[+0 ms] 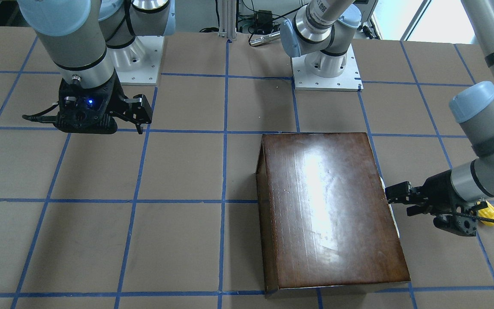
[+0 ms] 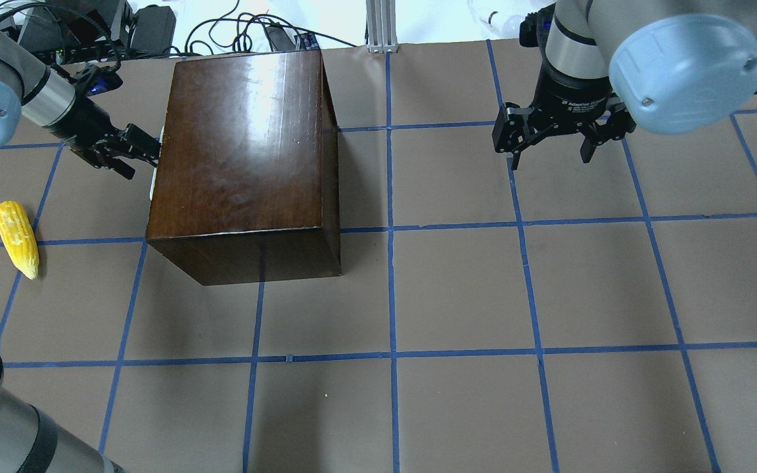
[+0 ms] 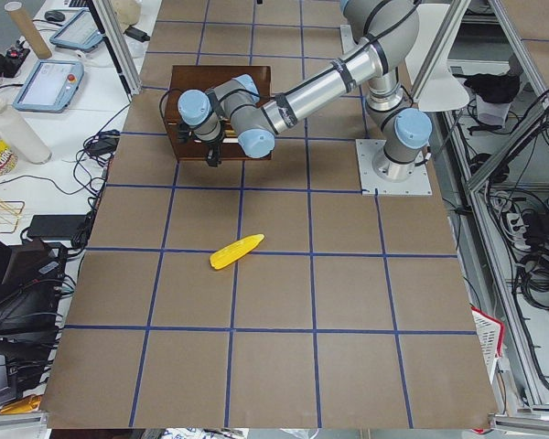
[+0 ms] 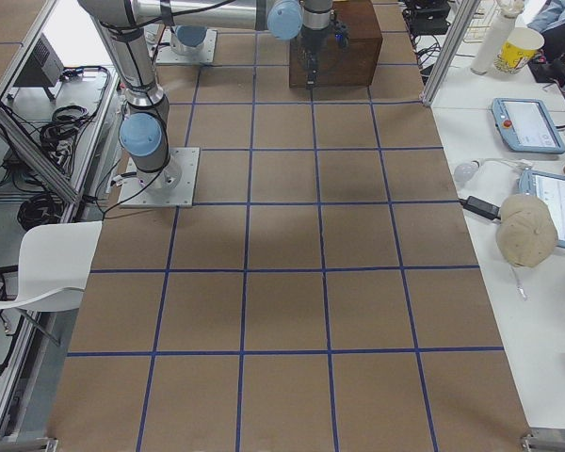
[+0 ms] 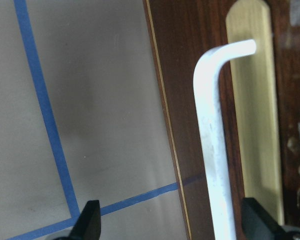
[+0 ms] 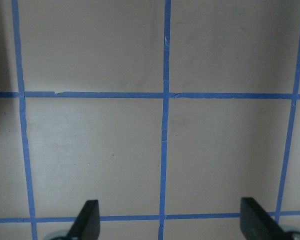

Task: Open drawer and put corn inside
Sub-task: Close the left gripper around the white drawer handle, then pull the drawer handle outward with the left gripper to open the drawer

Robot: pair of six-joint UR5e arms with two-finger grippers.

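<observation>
The dark-brown box (image 2: 247,151) stands on the table, also in the front view (image 1: 328,210). Its drawer is shut. The drawer's worn brown front (image 5: 190,75) carries a white bar handle (image 5: 212,150), whose edge peeks out in the overhead view (image 2: 154,188). My left gripper (image 2: 148,150) is open at that front. In the left wrist view (image 5: 172,225) the handle stands between its spread fingers (image 5: 90,222). The yellow corn (image 2: 17,238) lies on the table behind the left arm, apart from the box. It also shows in the front view (image 1: 489,212). My right gripper (image 2: 547,148) is open and empty.
The table is brown board with a blue tape grid (image 6: 165,95). The two arm bases (image 1: 326,68) are bolted at the robot's edge. Cables and equipment (image 2: 155,29) lie beyond the far edge behind the box.
</observation>
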